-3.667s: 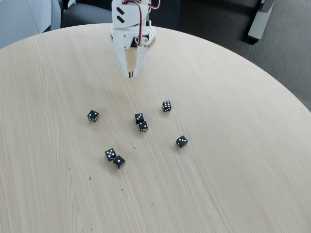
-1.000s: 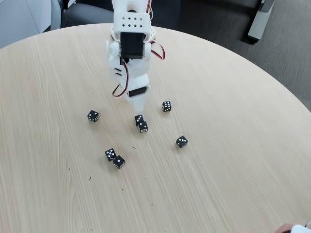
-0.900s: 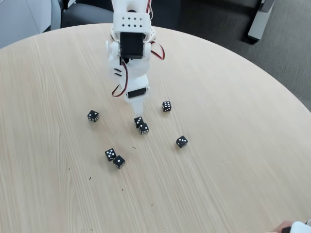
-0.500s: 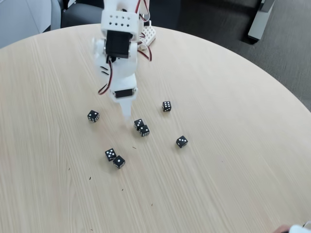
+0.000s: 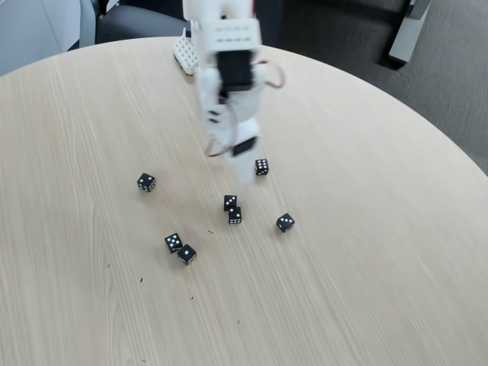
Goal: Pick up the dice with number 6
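Your gripper [image 5: 245, 174] hangs motion-blurred just left of the 6 die [image 5: 261, 167]; whether its fingers are spread or closed cannot be told. That die sits on the table [image 5: 366, 252], apart from the 2 touching dice [image 5: 232, 209]. Centre over it before descending. No containers present.

Setting: office or meeting room, probable. Evidence: large round worktop [image 5: 366, 252] in pale wood-grain laminate; dark grey carpet floor [image 5: 450, 84] beyond it; grey furniture leg [image 5: 406, 32] top right; pale panel [image 5: 38, 27] top left.
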Robot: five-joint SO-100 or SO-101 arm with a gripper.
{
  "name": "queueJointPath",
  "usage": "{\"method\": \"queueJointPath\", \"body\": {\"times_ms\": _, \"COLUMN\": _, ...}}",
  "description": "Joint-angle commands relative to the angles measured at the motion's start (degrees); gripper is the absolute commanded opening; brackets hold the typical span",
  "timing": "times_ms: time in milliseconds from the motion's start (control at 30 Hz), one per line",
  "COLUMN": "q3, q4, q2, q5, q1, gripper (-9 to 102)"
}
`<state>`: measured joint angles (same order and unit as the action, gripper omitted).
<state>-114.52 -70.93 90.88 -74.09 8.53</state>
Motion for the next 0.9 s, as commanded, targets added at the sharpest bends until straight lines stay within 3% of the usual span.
{"method": "queueJointPath", "body": {"times_ms": 0, "q3": 1.85, "q4": 0.35, "q2": 0.18, "q5": 0.62, "q1": 3.43, "gripper": 30}}
{"method": "queueJointPath", "body": {"times_ms": 633, "q3": 1.85, "q4": 0.35, "q2": 0.18, "q5": 6.24, "q1": 10.55, "gripper": 30}}
{"method": "queueJointPath", "body": {"times_ms": 867, "q3": 1.49, "q4": 0.35, "q2": 0.18, "q5": 6.33, "q1": 10.9, "gripper": 21}}
